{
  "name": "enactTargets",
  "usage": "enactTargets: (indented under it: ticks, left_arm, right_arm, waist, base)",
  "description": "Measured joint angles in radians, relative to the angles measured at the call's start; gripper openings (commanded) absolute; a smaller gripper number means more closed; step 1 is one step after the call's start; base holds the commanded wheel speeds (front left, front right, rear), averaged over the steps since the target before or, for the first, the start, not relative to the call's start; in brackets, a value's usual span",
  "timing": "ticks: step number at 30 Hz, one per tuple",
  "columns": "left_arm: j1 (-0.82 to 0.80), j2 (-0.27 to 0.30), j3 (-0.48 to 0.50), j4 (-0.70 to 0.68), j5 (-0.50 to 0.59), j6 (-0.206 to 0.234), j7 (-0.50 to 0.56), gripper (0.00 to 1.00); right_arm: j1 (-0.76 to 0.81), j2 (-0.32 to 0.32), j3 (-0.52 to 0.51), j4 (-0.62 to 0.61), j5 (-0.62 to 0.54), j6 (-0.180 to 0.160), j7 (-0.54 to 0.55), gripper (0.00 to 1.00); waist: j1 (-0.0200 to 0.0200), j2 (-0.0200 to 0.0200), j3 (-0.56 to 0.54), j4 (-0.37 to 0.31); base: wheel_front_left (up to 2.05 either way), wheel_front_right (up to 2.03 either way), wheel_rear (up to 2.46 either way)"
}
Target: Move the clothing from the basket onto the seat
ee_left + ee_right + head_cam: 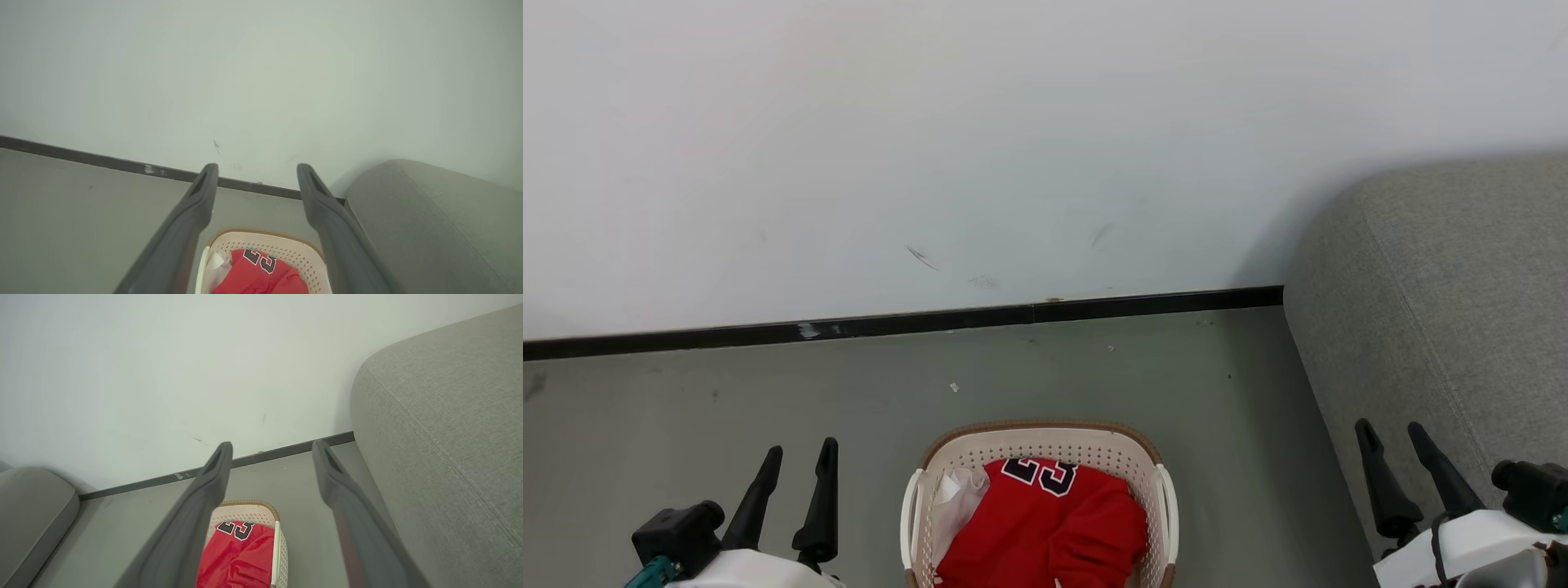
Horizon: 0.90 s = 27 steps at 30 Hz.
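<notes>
The left claw (801, 447) and right claw (1390, 426) hang spread wide and empty, either side of the basket (1045, 431) on the floor (768, 392). The red clothes (1045, 523) lie heaped inside, with the sofa (1445, 310) close by on the right. A careless grab could catch the basket's wall and tip it, or a dangling garment might slip to the floor.

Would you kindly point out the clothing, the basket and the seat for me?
clothing (1054, 531): head view, red fabric below the number 23.
basket (1094, 449): head view, perforated far wall.
seat (1445, 310): head view, grey upholstered corner.
</notes>
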<state>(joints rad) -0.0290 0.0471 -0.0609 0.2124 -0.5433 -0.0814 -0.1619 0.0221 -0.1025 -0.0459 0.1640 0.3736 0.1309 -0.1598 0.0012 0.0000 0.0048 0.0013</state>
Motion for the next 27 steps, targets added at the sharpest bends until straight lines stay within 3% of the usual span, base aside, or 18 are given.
enactTargets:
  ticks: [27]
  left_arm:
    - [0.015,-0.002,-0.011,-0.049,0.361,0.0,-0.087,1.0]
  right_arm:
    - [0.02,0.009,-0.01,-0.04,-0.386,0.0,-0.088,1.0]
  waist:
    - [-0.0006,0.0,0.005,-0.001]
  base:
    - [0.0,0.0,0.0]
